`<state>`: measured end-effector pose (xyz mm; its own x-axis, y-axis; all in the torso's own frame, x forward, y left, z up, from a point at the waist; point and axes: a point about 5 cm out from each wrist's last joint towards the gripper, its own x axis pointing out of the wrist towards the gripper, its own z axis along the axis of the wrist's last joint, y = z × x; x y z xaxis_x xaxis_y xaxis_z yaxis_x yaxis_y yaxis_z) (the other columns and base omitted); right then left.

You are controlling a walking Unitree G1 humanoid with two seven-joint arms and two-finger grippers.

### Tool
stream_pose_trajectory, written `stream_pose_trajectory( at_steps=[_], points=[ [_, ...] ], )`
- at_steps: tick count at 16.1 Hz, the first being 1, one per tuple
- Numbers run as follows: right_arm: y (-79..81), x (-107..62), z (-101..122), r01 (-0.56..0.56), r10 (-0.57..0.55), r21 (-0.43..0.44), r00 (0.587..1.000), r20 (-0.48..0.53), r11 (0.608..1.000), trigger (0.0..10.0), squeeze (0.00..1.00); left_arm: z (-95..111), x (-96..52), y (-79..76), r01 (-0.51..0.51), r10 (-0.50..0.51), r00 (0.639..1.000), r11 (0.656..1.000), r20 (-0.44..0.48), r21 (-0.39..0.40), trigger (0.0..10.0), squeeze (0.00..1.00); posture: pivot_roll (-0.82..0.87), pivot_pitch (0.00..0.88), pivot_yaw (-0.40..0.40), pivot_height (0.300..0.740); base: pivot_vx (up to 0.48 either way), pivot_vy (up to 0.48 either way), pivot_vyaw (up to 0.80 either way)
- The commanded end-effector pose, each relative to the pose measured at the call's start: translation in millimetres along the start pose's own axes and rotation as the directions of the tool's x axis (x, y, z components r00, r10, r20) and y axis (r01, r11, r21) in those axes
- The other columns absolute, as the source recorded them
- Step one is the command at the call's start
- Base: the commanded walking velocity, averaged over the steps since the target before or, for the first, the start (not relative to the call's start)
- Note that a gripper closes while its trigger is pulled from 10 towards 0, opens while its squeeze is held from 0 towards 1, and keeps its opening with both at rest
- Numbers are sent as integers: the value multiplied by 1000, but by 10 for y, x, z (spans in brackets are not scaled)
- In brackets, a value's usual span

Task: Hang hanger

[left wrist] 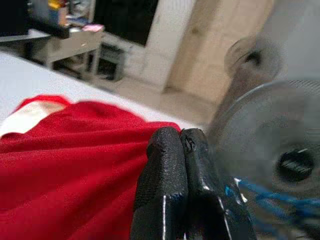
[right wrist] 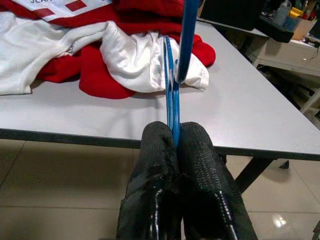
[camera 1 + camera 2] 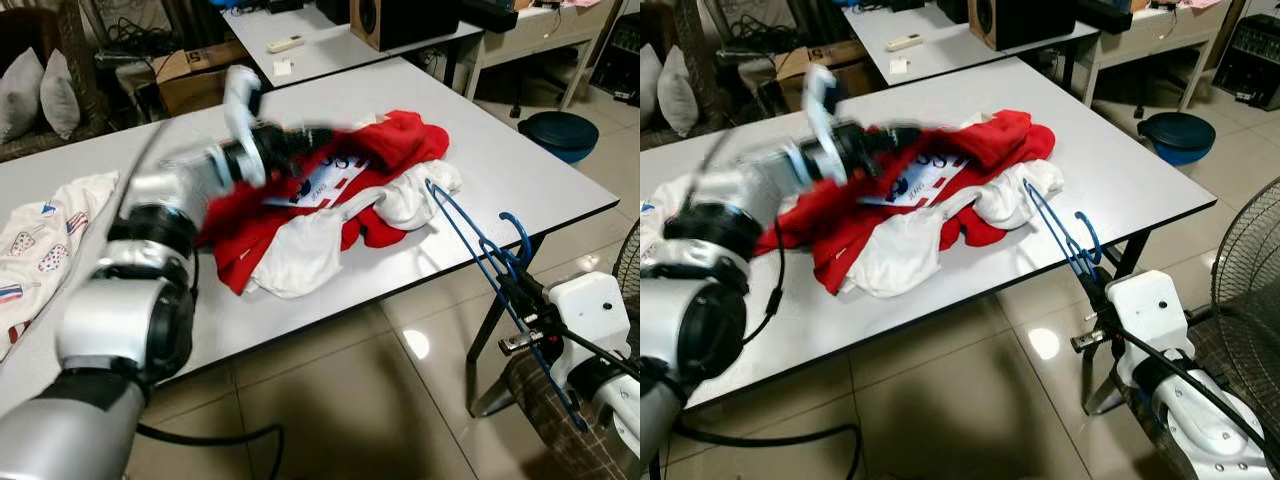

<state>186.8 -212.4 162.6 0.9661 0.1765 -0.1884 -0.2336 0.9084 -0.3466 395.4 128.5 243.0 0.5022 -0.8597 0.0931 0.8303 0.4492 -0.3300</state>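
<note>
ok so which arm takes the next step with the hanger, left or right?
Right, most likely. The right end effector is shut on the blue hanger, held off the table edge beside the red and white shirt. The left end effector is shut, over the shirt, better for steadying cloth.

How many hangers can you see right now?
1. The blue hanger is clamped in the right gripper just off the table's front edge, its far end by the red and white clothes pile. The pile could hide others.

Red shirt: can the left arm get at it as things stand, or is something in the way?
Probably yes. The left gripper is already over the red shirt on the white table, fingers shut, its cloth between them. The blue hanger sits off in the right gripper.
</note>
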Motion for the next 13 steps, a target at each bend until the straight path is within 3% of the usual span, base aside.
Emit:
stream_pose_trajectory(
  at_steps=[1, 4, 5, 7, 8, 9, 10, 12, 13],
  points=[
    [38, -9, 59, -14, 14, -9, 999, 31, 1000, 10000, 0, 20, -17, -18, 36, -36, 999, 999, 9, -39, 0, 0, -238, 0, 156, 740, 0, 0, 0],
    [48, -8, 50, -18, 18, -9, 999, 28, 1000, 10000, 0, -200, -44, 22, 4, -10, 999, 991, -41, -134, 0, 0, -239, 0, 161, 740, 0, 0, 0],
    [51, -7, 43, -18, 19, -8, 999, 26, 1000, 10000, 0, -298, -47, 44, -25, 15, 997, 992, -77, -125, 0, 0, -238, 0, 160, 740, 0, 0, 0],
    [62, -5, 33, -21, 21, -9, 999, 23, 1000, 10000, 0, -519, -71, 117, -140, 138, 971, 990, -195, 3, 0, 0, -235, 0, 159, 740, 0, 0, 0],
    [66, 0, 31, -22, 22, -10, 999, 22, 1000, 10000, 0, -634, -91, 172, -213, 242, 936, 967, -256, 138, 0, 0, -235, 0, 160, 740, 0, 0, 0],
    [67, 5, 31, -20, 20, -10, 1000, 23, 1000, 10000, 0, -682, -104, 219, -277, 336, 908, 929, -249, 246, 0, 0, -234, 0, 159, 740, 0, 0, 0],
    [64, 13, 34, -13, 14, -10, 1000, 25, 1000, 10000, 0, -648, -98, 279, -417, 505, 853, 812, -133, 409, 0, 0, -233, 0, 160, 740, 0, 0, 0],
    [66, 15, 35, -13, 13, -10, 1000, 26, 1000, 10000, 0, -593, -83, 294, -498, 568, 823, 749, -35, 436, 0, 0, -234, 0, 159, 740, 0, 0, 0],
    [68, 14, 34, -13, 13, -10, 1000, 25, 1000, 10000, 0, -586, -81, 297, -513, 578, 816, 739, -20, 437, 0, 0, -234, 0, 159, 740, 0, 0, 0]
  ],
)
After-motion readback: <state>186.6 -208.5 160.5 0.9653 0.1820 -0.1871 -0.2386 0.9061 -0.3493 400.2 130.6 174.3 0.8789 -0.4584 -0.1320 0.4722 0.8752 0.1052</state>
